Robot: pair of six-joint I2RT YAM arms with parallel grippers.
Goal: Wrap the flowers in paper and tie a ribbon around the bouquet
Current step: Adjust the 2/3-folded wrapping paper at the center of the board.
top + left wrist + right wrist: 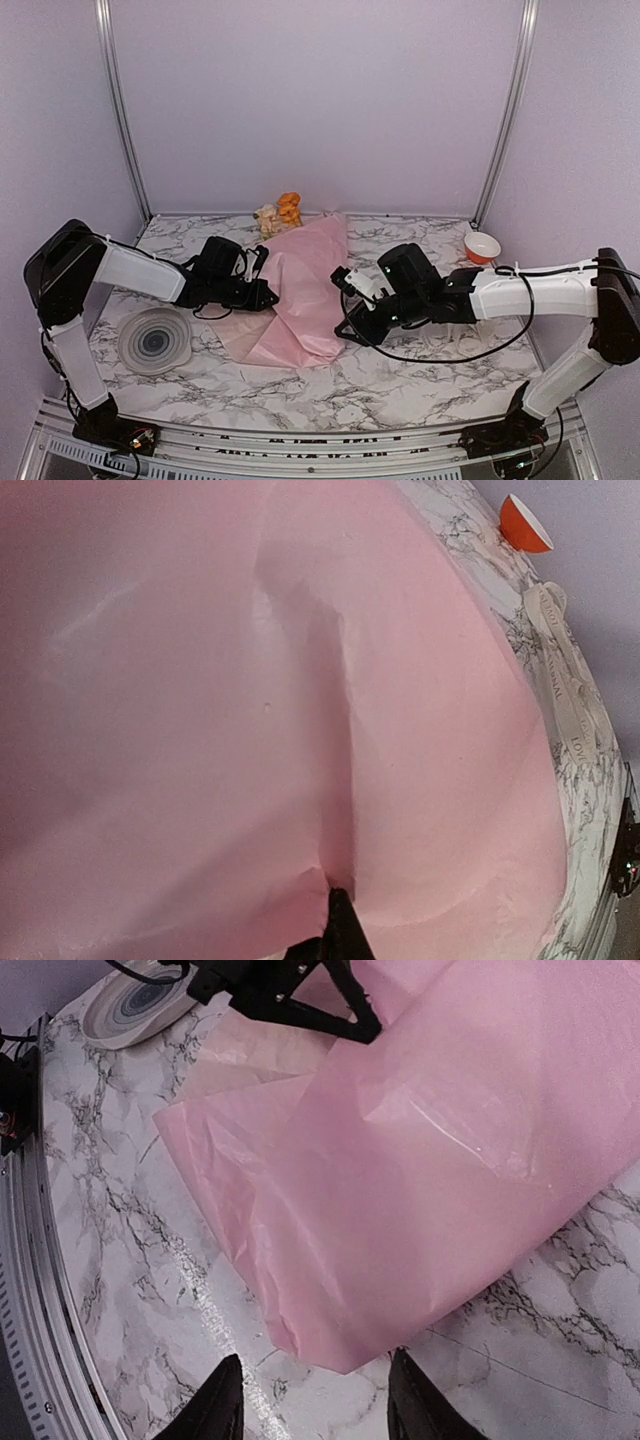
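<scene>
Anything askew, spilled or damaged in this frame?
Nothing spilled or torn. The paper is only loosely folded over the flowers, a lower layer sticking out at its left edge; the ribbon lies untied on the table.

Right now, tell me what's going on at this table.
Two robot arms are wrapping the flowers in the paper. The left gripper is shut on the paper, pinching a fold. The right gripper is open, its fingers just off the paper's near end, holding nothing. Blossoms poke out at the far end. The ribbon lies loose on the table, not yet tied.
</scene>
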